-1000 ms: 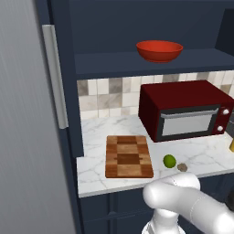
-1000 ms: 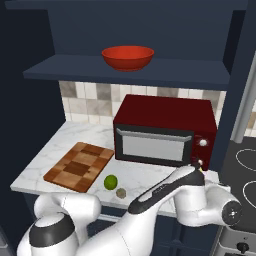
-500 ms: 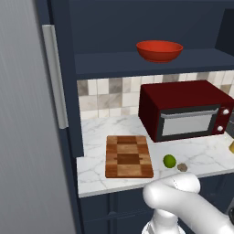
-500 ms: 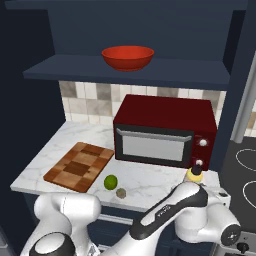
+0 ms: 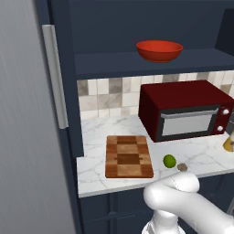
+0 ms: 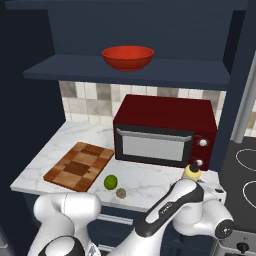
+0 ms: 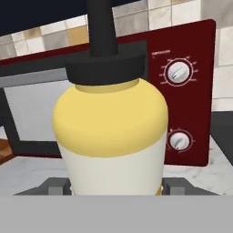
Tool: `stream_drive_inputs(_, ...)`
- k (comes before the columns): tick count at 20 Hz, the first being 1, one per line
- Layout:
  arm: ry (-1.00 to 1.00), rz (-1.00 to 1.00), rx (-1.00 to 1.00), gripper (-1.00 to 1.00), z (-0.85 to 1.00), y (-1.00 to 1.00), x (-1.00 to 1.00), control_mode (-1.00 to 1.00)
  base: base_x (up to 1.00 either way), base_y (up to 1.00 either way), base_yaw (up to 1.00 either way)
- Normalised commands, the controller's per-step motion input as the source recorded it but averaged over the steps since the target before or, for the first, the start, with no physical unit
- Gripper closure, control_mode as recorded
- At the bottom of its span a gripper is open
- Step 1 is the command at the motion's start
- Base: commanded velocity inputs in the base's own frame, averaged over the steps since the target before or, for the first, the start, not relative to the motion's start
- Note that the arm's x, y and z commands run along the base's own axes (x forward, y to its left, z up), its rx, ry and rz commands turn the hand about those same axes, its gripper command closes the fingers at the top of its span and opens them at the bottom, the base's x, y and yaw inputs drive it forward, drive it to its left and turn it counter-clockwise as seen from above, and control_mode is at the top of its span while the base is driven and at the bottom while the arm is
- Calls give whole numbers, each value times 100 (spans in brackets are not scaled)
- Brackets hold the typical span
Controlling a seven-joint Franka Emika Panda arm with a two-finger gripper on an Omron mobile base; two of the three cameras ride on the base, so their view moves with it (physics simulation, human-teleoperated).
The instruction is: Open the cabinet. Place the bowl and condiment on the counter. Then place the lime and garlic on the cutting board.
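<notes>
Hand view: end effector (image 7: pixel 116 186) sits low with fingers on both sides of the yellow bottle (image 7: pixel 111 132), clamped on it, bottle resting on tabletop (image 6: pixel 150 180) in front of the microwave (image 6: pixel 165 130). Arm is folded low.

The bowl (image 5: pixel 159 50) sits on the open shelf of the cabinet (image 5: pixel 137 64), above the microwave (image 5: pixel 185 109). The microwave stands at the back of the counter (image 5: pixel 96 137), against the tiled wall. To its left, nearer the front edge, the cutting board (image 5: pixel 128 156) lies flat on the counter. The lime (image 5: pixel 169 161) rests on the counter just right of the board, with the garlic (image 5: pixel 182 167) close beside it on its right, both off the board. The condiment (image 6: pixel 192 172) appears to stand on the counter before the microwave's right end, by its knobs, between the gripper (image 7: pixel 116 187) fingers.
</notes>
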Motion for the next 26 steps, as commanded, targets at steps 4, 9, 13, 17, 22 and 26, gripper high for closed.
stream_drive_inputs(4, 2, 0, 0, 100, -19, -12, 30, -100, 0, 0, 0)
stream_drive_inputs(9, 0, 0, 0, 100, -18, -11, 29, -100, 0, 0, 0)
stream_drive_inputs(13, 0, 0, 0, 100, -23, -11, 23, -100, 0, 0, 0)
stream_drive_inputs(17, 0, 0, 0, 100, -27, -11, 20, -100, 0, 0, 0)
stream_drive_inputs(22, 0, 0, 0, 100, -27, -10, 17, -100, 0, 0, 0)
stream_drive_inputs(26, 0, 0, 0, 100, -24, -11, 18, -100, 0, 0, 0)
